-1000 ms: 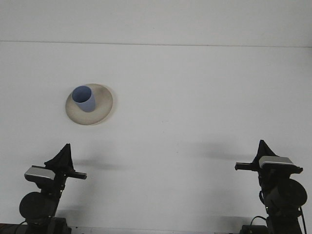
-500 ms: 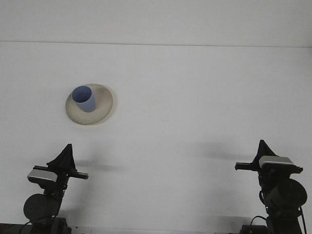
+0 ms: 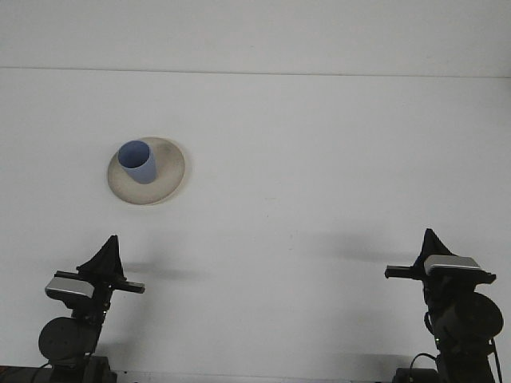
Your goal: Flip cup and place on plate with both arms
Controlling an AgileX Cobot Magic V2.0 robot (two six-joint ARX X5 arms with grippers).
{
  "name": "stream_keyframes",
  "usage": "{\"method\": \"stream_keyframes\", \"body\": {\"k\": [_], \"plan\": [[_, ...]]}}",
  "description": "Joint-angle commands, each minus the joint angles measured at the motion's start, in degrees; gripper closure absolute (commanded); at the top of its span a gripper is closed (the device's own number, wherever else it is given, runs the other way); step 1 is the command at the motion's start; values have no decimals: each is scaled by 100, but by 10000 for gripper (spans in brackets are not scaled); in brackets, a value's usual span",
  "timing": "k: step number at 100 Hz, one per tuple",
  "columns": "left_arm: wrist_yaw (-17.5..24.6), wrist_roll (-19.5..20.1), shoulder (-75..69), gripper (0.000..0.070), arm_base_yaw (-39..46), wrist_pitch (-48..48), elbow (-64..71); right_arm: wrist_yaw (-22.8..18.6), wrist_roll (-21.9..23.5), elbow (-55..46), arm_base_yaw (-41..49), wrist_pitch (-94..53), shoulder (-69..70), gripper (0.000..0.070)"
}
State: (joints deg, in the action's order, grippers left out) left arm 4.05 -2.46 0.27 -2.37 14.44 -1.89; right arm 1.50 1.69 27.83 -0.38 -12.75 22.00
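Starting at the near left edge, the left gripper (image 3: 106,249) sits low over the white table (image 3: 319,159), its dark fingers drawn up to a single point with nothing between them, so they read as closed and empty. Farther back and slightly to its right lies the beige plate (image 3: 164,182), well apart from that gripper. On the plate's left part stands the blue cup (image 3: 137,161) (mouth up, open end showing), upright and resting on the plate. Bare table fills the middle. At the near right edge the right gripper (image 3: 432,239) matches the left one: fingers tapered together, holding nothing, and well apart from cup and plate
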Motion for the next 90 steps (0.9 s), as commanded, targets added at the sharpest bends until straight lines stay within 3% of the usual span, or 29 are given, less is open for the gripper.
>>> {"method": "stream_keyframes", "body": {"k": [1,36,90], "plan": [[-2,-11,-9,688,7,61,107,4,-24,35,4,72,17,700],[-2,-13,-9,688,7,61,107,4,-26,-144,4,356,-66,700],[-2,-13,-9,688,7,61,107,28,-28,-2013,-2,1539,-2192,700]]}}
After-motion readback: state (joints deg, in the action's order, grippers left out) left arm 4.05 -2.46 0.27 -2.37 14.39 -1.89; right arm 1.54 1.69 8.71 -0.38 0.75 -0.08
